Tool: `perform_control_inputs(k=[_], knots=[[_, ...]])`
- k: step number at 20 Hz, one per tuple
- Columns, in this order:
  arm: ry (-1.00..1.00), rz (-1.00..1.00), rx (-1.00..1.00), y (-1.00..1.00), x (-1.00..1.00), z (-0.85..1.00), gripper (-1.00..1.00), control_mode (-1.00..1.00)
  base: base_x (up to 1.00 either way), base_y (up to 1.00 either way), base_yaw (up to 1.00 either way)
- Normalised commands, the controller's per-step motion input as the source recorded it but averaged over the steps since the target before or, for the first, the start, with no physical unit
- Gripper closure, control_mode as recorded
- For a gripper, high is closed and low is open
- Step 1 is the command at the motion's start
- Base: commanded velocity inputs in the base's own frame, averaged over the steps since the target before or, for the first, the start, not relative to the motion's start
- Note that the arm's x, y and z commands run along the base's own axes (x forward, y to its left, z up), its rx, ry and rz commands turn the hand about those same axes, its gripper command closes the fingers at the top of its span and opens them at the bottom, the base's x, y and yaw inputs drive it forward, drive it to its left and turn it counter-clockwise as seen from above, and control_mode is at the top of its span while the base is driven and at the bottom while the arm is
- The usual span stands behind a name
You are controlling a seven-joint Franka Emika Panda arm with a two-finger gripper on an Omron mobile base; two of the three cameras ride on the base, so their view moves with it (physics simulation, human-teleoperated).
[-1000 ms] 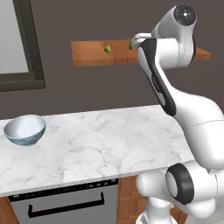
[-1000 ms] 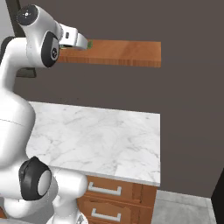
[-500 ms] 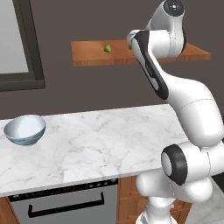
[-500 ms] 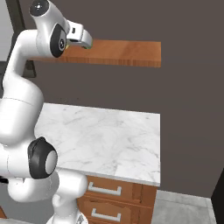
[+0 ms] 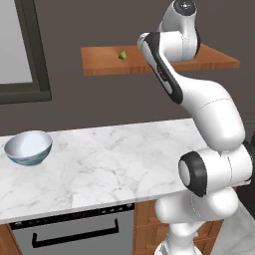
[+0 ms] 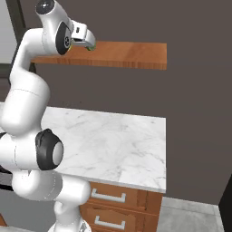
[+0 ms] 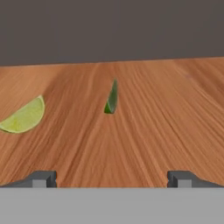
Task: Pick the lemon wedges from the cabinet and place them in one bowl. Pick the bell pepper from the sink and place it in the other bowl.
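Barely started imo: both lemon wedges (image 7: 22, 116) sit on the cabinet (image 7: 166, 113), the bowl (image 5: 28, 148) on the surface looks empty, tool (image 7: 112, 178) spread apart, holding nothing.

Arm raised high and reaching forward, end effector (image 7: 112, 178) tilted downward with fingers spread wide.

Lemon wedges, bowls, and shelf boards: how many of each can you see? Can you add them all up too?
Lemon wedges: 2 (one lying flat, one seen edge-on, both on the shelf)
Bowls: 1 (the bowl on the marble counter)
Shelf boards: 1 (the wooden shelf)
Total: 4
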Motion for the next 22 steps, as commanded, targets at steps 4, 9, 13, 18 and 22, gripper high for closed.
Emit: perform_control_inputs(k=[4, 9, 13, 18, 22], knots=[[0.03, 0.0, 0.0, 0.0, 0.35, -0.09, -1.0, -1.0, 0.0, 0.0, 0.0], [0.02, 0.0, -0.01, 0.01, 0.29, 0.0, -1.0, -1.0, 0.0, 0.0, 0.0], [0.06, 0.0, -0.02, 0.0, 0.25, 0.0, -1.0, -1.0, 0.0, 0.0, 0.0], [0.05, 0.0, -0.02, 0.0, 0.25, 0.0, -1.0, -1.0, 0.0, 0.0, 0.0], [0.02, 0.0, -0.01, 0.0, 0.22, 0.0, -1.0, -1.0, 0.0, 0.0, 0.0]])
